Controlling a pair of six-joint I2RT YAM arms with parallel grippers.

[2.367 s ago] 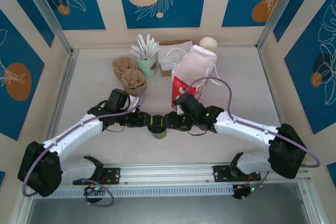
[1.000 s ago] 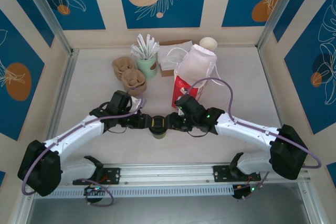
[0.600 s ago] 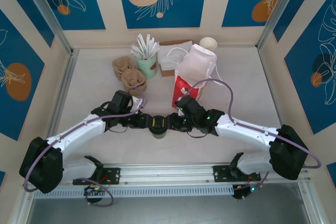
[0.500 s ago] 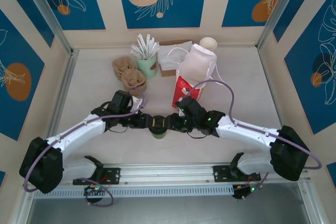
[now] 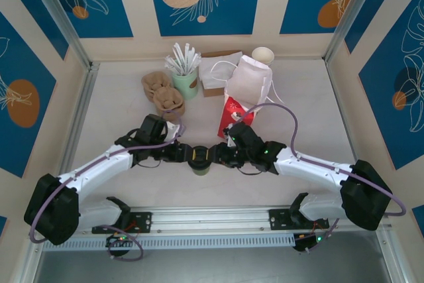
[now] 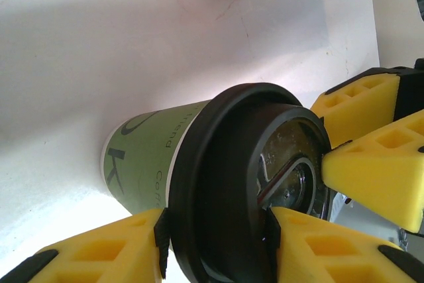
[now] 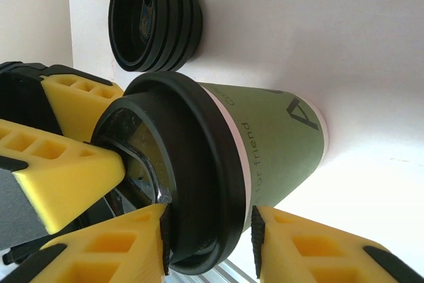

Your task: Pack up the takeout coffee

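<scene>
Upright takeout coffee [image 5: 199, 158] on worktop [image 5: 305, 111], just in front of red bag [image 5: 232, 107]. Left gripper [image 6: 217, 230] and right gripper [image 7: 209, 223] fingers both clamp its black lid [image 6: 225, 183]. Risk: opposing pulls pop lid off, spill.

Angled inward, left arm [image 5: 99, 164] and right arm [image 5: 311, 164], jaws of each clamped on the takeout coffee [image 5: 199, 158]

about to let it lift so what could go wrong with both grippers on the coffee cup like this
The left gripper and right gripper both pinch the takeout coffee by its black lid, not the green wall, so a lift could pop the lid off. Their yellow fingers crowd together at the lid and could clash. The red bag stands taller than the cup; a low carry may knock it.
</scene>
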